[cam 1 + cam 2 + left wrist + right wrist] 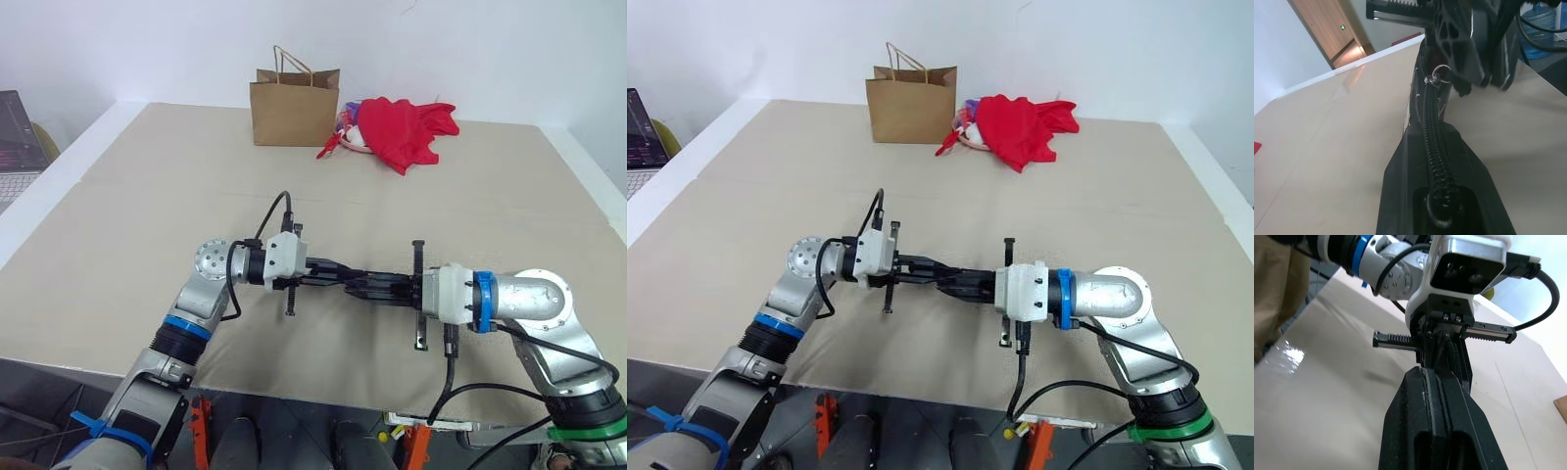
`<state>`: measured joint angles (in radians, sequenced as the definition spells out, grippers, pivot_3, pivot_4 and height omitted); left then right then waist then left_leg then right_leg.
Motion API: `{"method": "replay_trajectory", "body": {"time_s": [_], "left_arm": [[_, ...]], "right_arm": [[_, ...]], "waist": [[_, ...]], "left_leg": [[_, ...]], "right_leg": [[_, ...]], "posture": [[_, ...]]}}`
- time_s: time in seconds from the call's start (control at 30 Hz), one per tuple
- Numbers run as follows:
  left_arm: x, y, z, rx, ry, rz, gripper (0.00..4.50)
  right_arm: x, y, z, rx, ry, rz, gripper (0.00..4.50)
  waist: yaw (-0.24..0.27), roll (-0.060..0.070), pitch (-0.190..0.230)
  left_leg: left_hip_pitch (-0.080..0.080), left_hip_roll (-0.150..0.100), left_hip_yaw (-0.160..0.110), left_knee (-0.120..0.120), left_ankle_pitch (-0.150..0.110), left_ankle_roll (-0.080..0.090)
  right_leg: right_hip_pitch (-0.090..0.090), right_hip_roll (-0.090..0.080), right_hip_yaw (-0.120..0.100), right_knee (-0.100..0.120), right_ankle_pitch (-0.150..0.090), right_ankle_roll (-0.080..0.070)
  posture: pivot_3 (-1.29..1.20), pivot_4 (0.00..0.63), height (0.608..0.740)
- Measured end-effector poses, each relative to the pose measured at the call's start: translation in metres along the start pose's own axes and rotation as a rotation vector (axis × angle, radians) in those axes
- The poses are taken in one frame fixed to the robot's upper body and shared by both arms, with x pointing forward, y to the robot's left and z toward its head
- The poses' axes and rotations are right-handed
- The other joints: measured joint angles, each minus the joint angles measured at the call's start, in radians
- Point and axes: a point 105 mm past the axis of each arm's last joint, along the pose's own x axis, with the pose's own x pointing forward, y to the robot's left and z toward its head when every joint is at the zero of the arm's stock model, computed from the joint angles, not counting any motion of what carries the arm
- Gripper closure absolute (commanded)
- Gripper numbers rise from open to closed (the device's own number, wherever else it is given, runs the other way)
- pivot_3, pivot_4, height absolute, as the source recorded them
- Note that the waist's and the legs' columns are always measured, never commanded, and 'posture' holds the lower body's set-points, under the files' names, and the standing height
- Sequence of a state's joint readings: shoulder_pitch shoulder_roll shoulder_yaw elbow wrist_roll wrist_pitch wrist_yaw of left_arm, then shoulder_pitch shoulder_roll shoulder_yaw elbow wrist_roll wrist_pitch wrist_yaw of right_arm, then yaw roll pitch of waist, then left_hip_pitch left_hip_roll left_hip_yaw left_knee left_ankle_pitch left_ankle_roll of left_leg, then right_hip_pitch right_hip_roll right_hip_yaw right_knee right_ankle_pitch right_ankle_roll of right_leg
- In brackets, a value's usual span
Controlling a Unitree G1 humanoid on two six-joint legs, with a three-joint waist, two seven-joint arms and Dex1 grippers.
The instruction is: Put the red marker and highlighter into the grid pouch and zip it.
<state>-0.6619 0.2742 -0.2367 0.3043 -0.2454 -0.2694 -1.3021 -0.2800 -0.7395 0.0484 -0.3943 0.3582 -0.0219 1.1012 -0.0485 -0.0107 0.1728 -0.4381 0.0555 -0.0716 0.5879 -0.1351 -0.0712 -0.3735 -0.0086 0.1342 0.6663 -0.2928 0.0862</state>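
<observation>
The grid pouch hangs edge-on above the table, held out from my left gripper, and my two grippers point at each other. My left gripper is shut on one end of the pouch, and the black zipper runs out between its fingers. My right gripper is shut close to the left one's fingertips, right by the zipper's metal ring, apparently on the pull. In the right wrist view its fingers are pressed together in front of the left gripper. The red marker and the highlighter are hidden.
A brown paper bag stands at the back of the beige table, with a red cloth beside it. A laptop sits off the table's left side. The table's front edge runs just below the arms.
</observation>
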Motion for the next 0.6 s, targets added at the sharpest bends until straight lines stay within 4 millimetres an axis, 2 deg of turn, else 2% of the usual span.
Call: {"method": "replay_trajectory", "body": {"time_s": [0.1, 0.17, 0.27, 0.3, 0.43, 0.47, 0.6], "left_arm": [[-0.003, 0.000, -0.003, 0.006, 0.011, -0.005, 4.50], [-0.004, 0.002, -0.004, 0.020, 0.014, -0.007, 4.50], [-0.007, 0.007, -0.005, 0.045, 0.028, -0.007, 4.50], [-0.008, 0.007, -0.006, 0.044, 0.031, -0.005, 4.50], [-0.017, 0.007, -0.014, 0.053, 0.073, -0.015, 4.50], [-0.018, 0.007, -0.014, 0.059, 0.075, -0.015, 4.50], [-0.014, 0.008, -0.015, 0.072, 0.087, -0.039, 4.50]], "right_arm": [[-0.014, -0.005, 0.006, 0.049, -0.001, -0.066, 4.44], [-0.034, -0.006, 0.001, 0.095, 0.050, -0.117, 4.44], [-0.072, -0.005, -0.008, 0.149, 0.155, -0.213, 4.44], [-0.079, -0.005, -0.010, 0.155, 0.177, -0.227, 4.44], [-0.137, 0.004, -0.026, 0.215, 0.338, -0.328, 4.44], [-0.145, 0.009, -0.028, 0.228, 0.358, -0.333, 4.44], [-0.150, 0.016, -0.026, 0.231, 0.373, -0.315, 4.44]], "waist": [[0.000, 0.000, 0.000], [0.005, 0.000, 0.000], [0.006, 0.000, 0.000], [0.005, 0.000, 0.000], [0.001, 0.000, 0.000], [0.000, 0.000, 0.000], [-0.004, 0.000, 0.000]], "left_leg": [[0.000, 0.000, 0.000, 0.000, 0.000, 0.000], [-0.001, 0.000, 0.000, 0.000, 0.000, 0.000], [-0.001, -0.001, 0.000, 0.000, 0.000, 0.000], [0.000, -0.001, 0.000, 0.000, 0.000, 0.000], [0.000, -0.001, 0.000, 0.000, 0.000, 0.000], [0.001, -0.001, 0.000, 0.000, 0.000, 0.000], [0.001, -0.001, 0.000, 0.001, 0.000, 0.001]], "right_leg": [[0.000, 0.000, 0.000, 0.000, 0.000, 0.000], [0.000, 0.000, 0.000, 0.000, 0.000, 0.000], [0.001, 0.000, 0.000, 0.000, -0.001, 0.001], [0.001, 0.000, 0.000, 0.000, -0.001, 0.000], [0.001, 0.000, 0.000, 0.000, -0.001, 0.000], [0.001, 0.000, 0.000, 0.000, -0.001, 0.000], [0.001, 0.000, 0.000, 0.000, 0.000, 0.000]], "posture": [[0.00, 0.150, 0.740], [0.00, 0.150, 0.740], [0.00, 0.150, 0.740], [0.00, 0.150, 0.740], [0.00, 0.150, 0.740], [0.00, 0.150, 0.740], [0.00, 0.150, 0.740]]}}
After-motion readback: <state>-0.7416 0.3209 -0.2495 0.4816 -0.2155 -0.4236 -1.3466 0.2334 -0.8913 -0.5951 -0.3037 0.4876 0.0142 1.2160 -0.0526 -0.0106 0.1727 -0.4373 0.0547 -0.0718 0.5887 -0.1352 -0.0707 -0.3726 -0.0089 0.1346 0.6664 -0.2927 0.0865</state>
